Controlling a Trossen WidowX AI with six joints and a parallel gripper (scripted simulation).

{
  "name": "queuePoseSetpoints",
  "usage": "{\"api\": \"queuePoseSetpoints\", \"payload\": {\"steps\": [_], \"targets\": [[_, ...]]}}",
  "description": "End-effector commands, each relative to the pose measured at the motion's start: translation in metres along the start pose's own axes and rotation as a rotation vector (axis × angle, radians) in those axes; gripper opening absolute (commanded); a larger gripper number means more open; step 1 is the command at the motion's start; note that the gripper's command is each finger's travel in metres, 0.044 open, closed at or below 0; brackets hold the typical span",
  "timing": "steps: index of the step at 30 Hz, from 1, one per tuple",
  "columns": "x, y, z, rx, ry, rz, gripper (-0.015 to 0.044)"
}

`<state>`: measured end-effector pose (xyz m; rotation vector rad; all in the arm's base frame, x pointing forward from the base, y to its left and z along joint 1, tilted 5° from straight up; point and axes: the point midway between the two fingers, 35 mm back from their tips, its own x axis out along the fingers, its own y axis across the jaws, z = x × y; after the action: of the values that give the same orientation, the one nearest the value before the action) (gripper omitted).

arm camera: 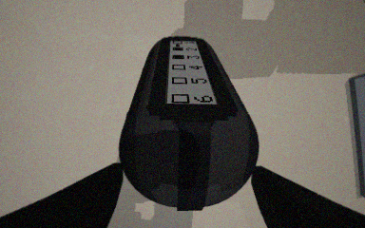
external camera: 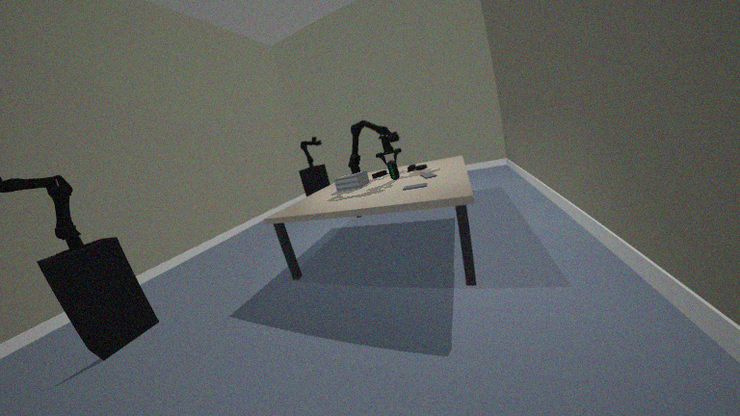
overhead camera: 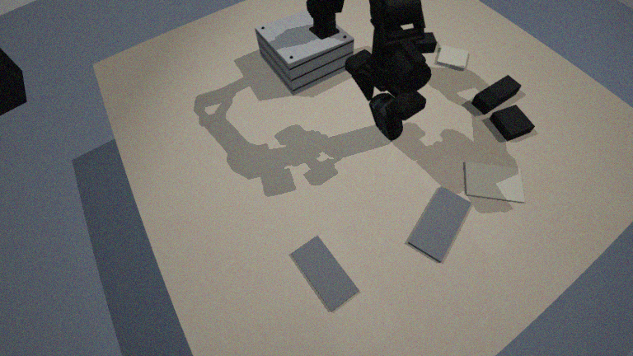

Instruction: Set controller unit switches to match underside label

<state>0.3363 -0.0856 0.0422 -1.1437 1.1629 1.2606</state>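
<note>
The dark grey controller unit point(overhead camera: 386, 119) point(external camera: 396, 169) point(arm camera: 143, 142) stands on end, steeply tilted. My gripper point(overhead camera: 392, 100) point(external camera: 392, 163) point(arm camera: 187, 172) is shut on it, one finger on each side. Its lower end is at or just above the bench point(overhead camera: 233, 263); I cannot tell which. In the wrist view the white label point(arm camera: 190, 90) on its underside shows: squares 2 and 3 are filled, squares 4, 5 and 6 are empty. Square 1 is too foreshortened to read surely. Green shows on the unit's switch side in the exterior view, but the switch positions are too small to read.
A grey layered block point(overhead camera: 317, 70) bears the arm's base. Right of the gripper lie a pale tile point(overhead camera: 452, 57), a long dark block point(overhead camera: 497, 94) and a square dark block point(overhead camera: 512, 122). A pale plate point(overhead camera: 489, 184) and two grey plates point(overhead camera: 438, 226) point(overhead camera: 324, 273) lie nearer the camera.
</note>
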Motion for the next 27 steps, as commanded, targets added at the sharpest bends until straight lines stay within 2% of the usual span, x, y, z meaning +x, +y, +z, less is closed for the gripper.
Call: {"api": "queuePoseSetpoints", "payload": {"steps": [1,27], "targets": [[0.006,0.001,-0.004,-0.002,0.012,0.013,0.0335],[0.014,0.001,-0.023,-0.002,0.022,0.013,0.0335]]}}
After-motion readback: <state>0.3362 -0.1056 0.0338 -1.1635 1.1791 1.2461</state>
